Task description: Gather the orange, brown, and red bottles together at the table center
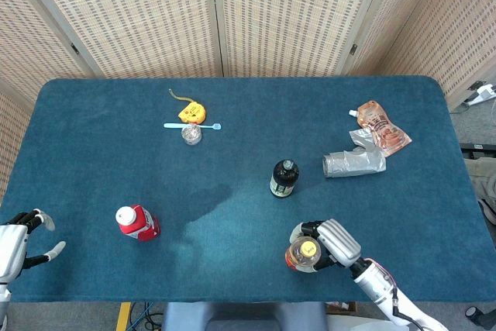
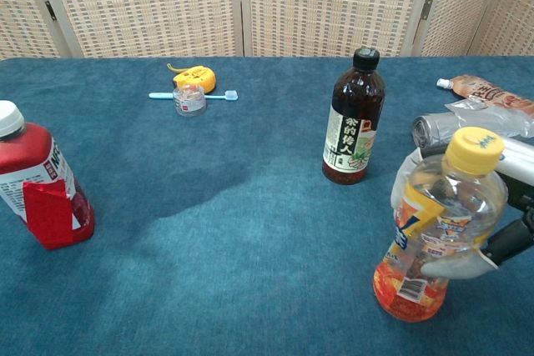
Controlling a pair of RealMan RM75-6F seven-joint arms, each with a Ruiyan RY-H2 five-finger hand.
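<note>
Three bottles apart. My right hand (image 1: 332, 239) wraps orange bottle (image 2: 436, 227) at near edge; brown (image 1: 284, 178) mid-table, red (image 1: 137, 222) left. Left hand (image 1: 17, 242) spread, empty. I'd lift upright, set beside brown without knocking.

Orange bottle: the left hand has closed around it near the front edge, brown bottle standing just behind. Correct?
Not quite. The right hand grips the orange bottle, as the head view shows; the left hand is open at the far left edge. The brown bottle does stand just behind.
</note>
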